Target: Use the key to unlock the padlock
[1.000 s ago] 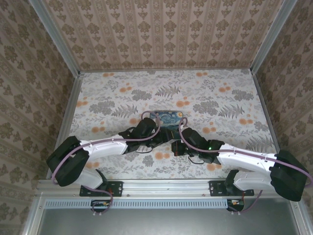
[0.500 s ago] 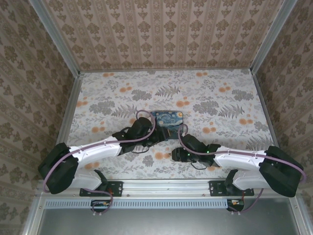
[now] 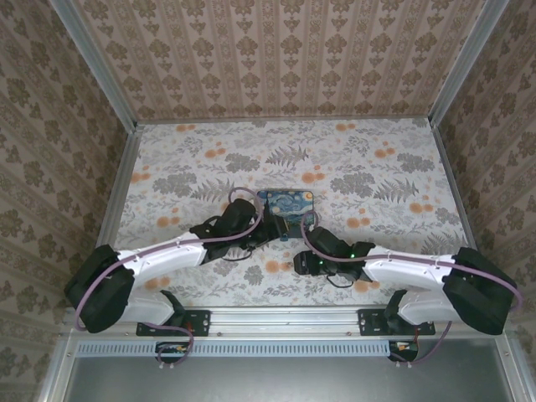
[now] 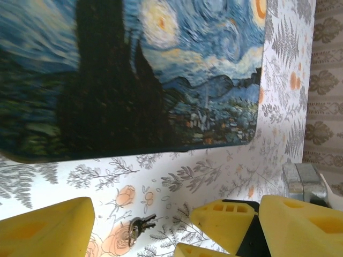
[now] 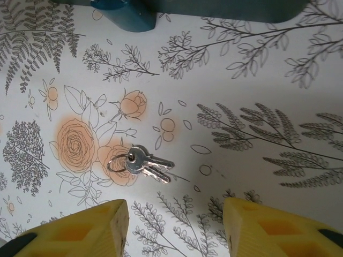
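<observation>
Right wrist points straight down — jaws parted, empty, over the keys [image 5: 140, 163].

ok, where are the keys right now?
Right wrist view: keys lie loose on the tablecloth by an orange rose, just ahead of the open right end effector, short of the blue tin.

Tan damask wallpaper is covering the walls [image 3: 276, 59] that are closing in three sides of the table. A floral cloth [image 3: 377, 159] of grey ferns and orange roses is lying under soft, even light. An aluminium rail [image 3: 276, 316] is running along the near edge.
</observation>
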Action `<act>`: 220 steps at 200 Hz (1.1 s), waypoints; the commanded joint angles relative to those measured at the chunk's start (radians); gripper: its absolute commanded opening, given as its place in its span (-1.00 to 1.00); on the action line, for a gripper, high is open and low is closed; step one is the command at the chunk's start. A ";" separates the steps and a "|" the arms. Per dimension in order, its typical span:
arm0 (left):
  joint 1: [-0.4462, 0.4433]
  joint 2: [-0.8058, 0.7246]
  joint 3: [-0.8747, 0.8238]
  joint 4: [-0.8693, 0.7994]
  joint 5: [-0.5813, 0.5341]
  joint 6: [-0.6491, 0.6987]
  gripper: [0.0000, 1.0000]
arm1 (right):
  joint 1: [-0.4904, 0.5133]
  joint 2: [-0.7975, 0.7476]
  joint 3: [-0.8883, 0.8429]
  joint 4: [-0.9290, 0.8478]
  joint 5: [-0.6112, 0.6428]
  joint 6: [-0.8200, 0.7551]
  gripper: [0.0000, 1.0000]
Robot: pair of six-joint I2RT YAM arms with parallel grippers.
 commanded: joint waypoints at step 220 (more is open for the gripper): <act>0.171 -0.208 -0.176 -0.041 0.032 0.030 0.74 | 0.154 0.435 0.351 -0.077 0.108 -0.007 0.01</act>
